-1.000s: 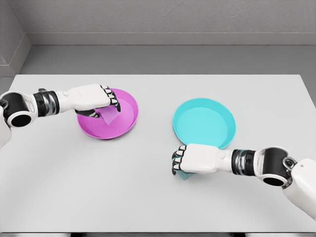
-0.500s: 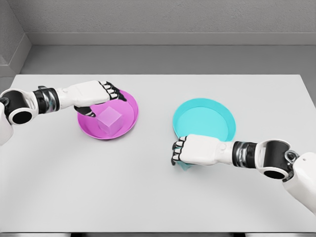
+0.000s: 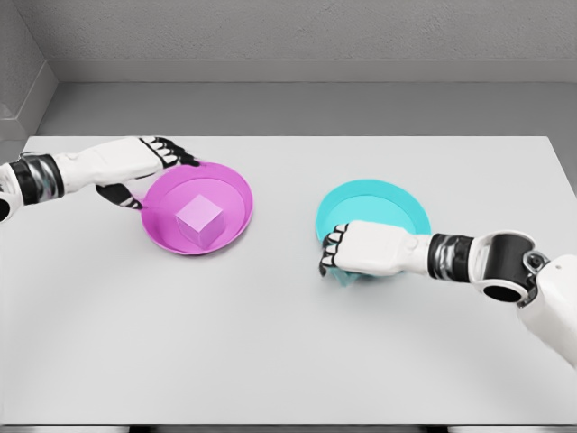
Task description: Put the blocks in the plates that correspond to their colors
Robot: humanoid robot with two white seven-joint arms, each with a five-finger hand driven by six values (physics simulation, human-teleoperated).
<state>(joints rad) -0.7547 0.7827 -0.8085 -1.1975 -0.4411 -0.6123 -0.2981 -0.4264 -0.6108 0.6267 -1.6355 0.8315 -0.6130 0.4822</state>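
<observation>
On the white table (image 3: 270, 343), the magenta plate (image 3: 236, 185) holds the pink block (image 3: 199, 217). The left hand (image 3: 140, 162) hovers spread at its rim. The right hand (image 3: 361, 250) clutches the cyan block (image 3: 341, 275) over the cyan plate (image 3: 379, 203) edge.

White table (image 3: 270, 361), grey wall (image 3: 297, 32)

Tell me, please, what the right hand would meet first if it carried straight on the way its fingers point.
Probably the magenta plate: the right hand, holding the cyan block at the cyan plate's near rim, points left across bare table.
</observation>
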